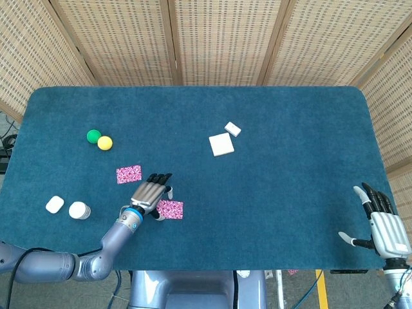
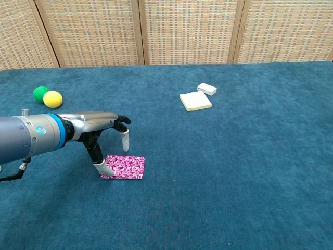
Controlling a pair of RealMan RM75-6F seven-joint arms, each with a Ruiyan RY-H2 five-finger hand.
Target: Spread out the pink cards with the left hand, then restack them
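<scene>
Pink card (image 1: 170, 209) lies flat on the tabletop (image 1: 270, 167), long axis 3–9 o'clock; a second card (image 1: 129, 174) sits at 10 o'clock. Left hand (image 1: 149, 193) hovers at its 9 o'clock edge, fingers (image 2: 104, 167) spread, one tip touching, nothing gripped. Right hand (image 1: 381, 225) is well apart, open.

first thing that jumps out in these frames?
The left hand, reaching in low at the near left with a fingertip down at the left edge of a pink patterned card lying flat on the blue table. A second pink card lies apart, further back-left, near a green ball and yellow ball. The right hand hovers spread at the table's near right edge, holding nothing.
</scene>
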